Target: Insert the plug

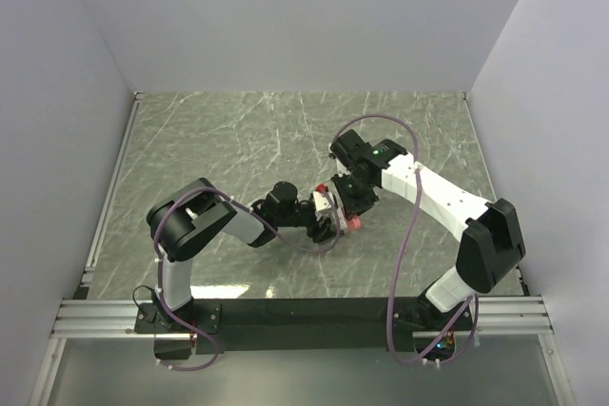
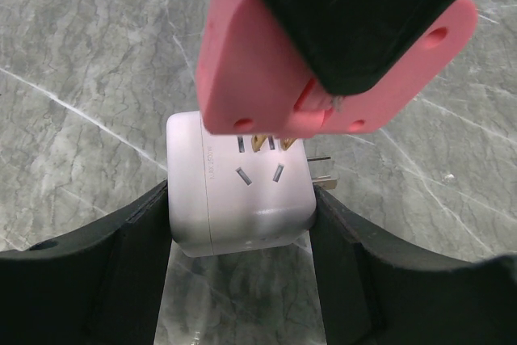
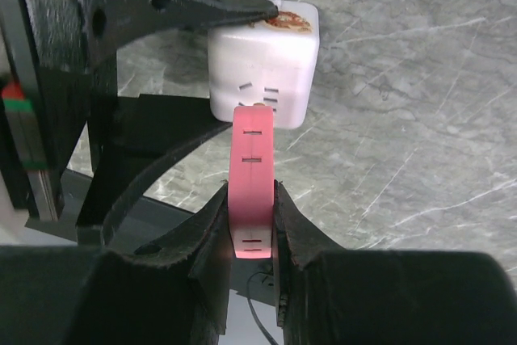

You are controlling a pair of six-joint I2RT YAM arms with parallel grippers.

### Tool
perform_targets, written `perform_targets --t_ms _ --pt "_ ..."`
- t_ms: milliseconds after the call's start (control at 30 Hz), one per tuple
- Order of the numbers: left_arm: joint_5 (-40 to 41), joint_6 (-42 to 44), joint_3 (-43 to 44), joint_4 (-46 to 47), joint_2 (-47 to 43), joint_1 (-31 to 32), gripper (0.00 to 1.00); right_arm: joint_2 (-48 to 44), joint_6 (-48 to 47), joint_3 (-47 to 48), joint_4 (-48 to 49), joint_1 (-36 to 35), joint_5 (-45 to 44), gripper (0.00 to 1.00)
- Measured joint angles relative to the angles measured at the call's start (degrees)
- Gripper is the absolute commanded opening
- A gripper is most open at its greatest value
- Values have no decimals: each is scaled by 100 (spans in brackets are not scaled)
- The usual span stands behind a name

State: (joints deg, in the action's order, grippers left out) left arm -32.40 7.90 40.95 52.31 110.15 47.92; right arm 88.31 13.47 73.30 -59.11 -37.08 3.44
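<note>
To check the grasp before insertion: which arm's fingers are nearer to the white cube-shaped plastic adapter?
Left. The left fingers clamp the white cube-shaped plastic adapter from both sides. The right fingers grip the flat pink plug, whose brass prongs sit at its slots.

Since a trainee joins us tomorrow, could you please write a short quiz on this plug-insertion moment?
1. True or false: the plug is fully seated in the socket block.
2. Which gripper holds the plug? A) left B) right C) neither
3. Fill in: the left gripper is shut on the ____.

Key:
1. False. Brass prongs show between plug and block.
2. B. The right gripper clamps it.
3. Socket block.
</note>
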Motion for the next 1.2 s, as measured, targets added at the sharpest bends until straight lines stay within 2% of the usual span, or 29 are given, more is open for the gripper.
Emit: perform_targets --t_ms 1200 --pt "76 -24 22 -52 -7 33 32 385 -74 177 -66 114 -44 0"
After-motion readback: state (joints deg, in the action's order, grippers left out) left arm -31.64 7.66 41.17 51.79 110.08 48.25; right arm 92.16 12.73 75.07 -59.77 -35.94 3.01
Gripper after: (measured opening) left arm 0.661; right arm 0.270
